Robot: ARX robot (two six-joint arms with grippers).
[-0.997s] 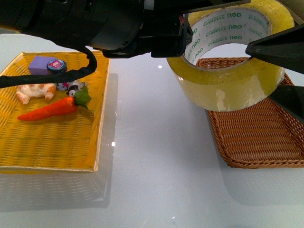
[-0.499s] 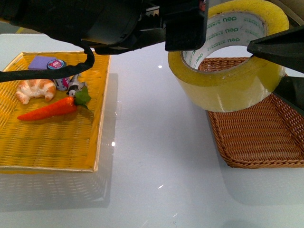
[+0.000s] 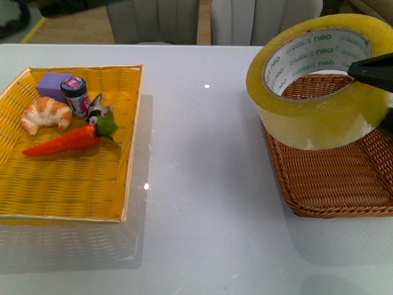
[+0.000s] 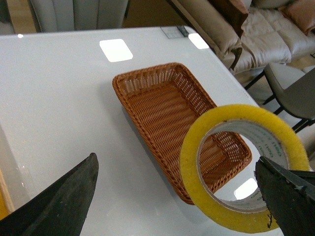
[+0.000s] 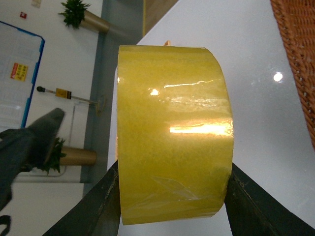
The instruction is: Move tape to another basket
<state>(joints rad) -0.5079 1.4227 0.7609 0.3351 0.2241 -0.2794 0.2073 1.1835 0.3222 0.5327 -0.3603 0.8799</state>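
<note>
Glossy white desk (image 3: pixel 202 203) lies open in front. The right tool (image 5: pixel 172 206) is clamped on the tape (image 3: pixel 313 104), a smooth, wide yellowish roll tilted in the air above the left side of the brown wicker basket (image 3: pixel 331 184), whose ribbed floor shows bare. The left tool (image 4: pixel 176 164) gapes wide, holding nothing.

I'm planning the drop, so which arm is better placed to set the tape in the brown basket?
Right: the right pincer grips the tape over the brown basket; the left pincer is open, empty.
</note>
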